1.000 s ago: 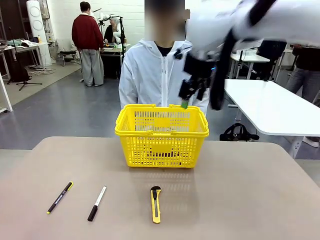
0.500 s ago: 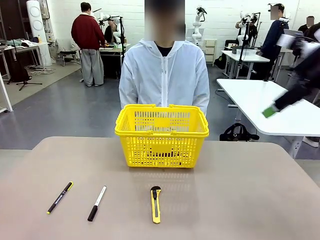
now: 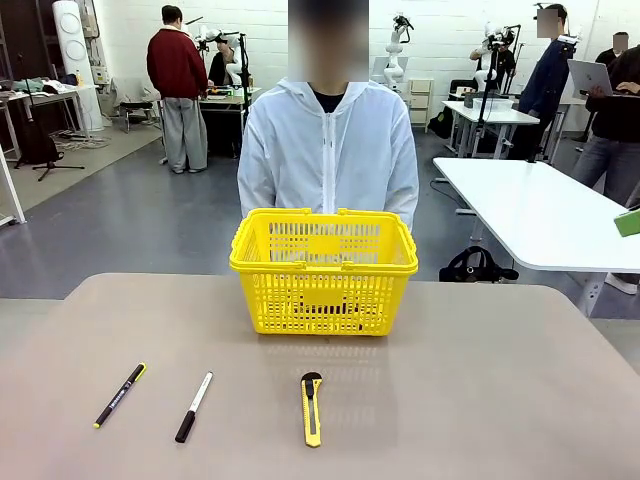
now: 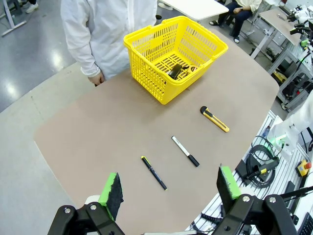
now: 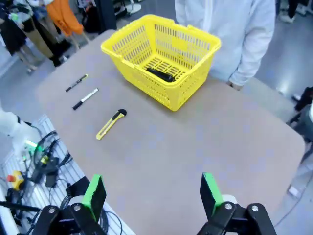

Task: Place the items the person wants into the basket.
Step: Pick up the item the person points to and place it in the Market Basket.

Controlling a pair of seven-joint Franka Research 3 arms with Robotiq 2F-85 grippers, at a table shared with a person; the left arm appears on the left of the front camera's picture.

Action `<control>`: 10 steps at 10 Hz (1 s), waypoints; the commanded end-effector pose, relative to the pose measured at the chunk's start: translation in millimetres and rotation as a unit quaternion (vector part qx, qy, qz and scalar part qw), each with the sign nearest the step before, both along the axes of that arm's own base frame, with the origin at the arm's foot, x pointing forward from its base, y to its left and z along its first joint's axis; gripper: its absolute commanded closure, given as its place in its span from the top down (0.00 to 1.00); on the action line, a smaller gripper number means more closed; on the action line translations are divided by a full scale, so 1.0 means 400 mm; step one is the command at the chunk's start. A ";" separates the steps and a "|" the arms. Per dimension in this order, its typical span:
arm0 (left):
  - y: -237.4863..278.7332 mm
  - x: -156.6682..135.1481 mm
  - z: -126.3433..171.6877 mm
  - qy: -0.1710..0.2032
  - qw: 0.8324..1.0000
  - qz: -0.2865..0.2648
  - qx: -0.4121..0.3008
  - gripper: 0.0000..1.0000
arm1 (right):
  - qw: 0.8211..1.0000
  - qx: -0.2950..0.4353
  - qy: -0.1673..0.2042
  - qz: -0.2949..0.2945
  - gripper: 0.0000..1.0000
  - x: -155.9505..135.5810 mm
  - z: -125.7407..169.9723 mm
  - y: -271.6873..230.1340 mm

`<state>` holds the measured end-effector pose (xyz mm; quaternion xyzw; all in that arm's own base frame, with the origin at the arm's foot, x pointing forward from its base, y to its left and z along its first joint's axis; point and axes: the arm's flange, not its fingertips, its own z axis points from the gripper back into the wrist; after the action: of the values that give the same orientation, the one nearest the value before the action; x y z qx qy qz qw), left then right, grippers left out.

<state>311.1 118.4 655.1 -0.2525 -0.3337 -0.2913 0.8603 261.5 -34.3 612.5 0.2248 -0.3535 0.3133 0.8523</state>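
The yellow basket [image 3: 322,270] stands at the table's far middle, in front of the person [image 3: 328,150] in the white jacket. On its floor lies a dark strapped thing [image 4: 175,71] [image 5: 161,75], which I take for the tape measure; its yellow body is hard to tell from the basket. The half-black, half-white marker [image 3: 194,407] [image 4: 185,151] [image 5: 85,98] lies near the front left. My left gripper [image 4: 171,188] hangs open high above the table. My right gripper [image 5: 152,194] is open too, high off the right side; one green pad [image 3: 629,222] shows at the picture's edge.
A black pen with yellow ends [image 3: 120,395] lies left of the marker, and a yellow utility knife [image 3: 312,408] lies right of it, in front of the basket. The person's hands [image 4: 95,78] hang at the far table edge. Cables and gear sit beyond the near edge [image 4: 259,166].
My right arm has swung from above the basket off to the right, almost out of the front view. The things on the table have not moved.
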 end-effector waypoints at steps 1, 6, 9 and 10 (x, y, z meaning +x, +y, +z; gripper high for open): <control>0.001 -0.002 0.002 -0.003 1.000 -0.006 -0.003 1.00 | 0.999 -0.001 0.036 -0.009 1.00 0.009 -0.010 0.007; 0.001 -0.002 0.002 -0.003 1.000 -0.006 -0.003 1.00 | 0.999 0.000 0.033 -0.007 1.00 0.012 -0.018 0.010; 0.001 -0.002 0.002 -0.003 1.000 -0.006 -0.003 1.00 | 0.999 0.000 0.033 -0.007 1.00 0.012 -0.018 0.010; 0.001 -0.002 0.002 -0.003 1.000 -0.006 -0.003 1.00 | 0.999 0.000 0.033 -0.007 1.00 0.012 -0.018 0.010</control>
<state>311.1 118.4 655.1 -0.2525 -0.3336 -0.2914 0.8603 265.3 -30.1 607.7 0.2284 -0.3265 0.2950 0.8684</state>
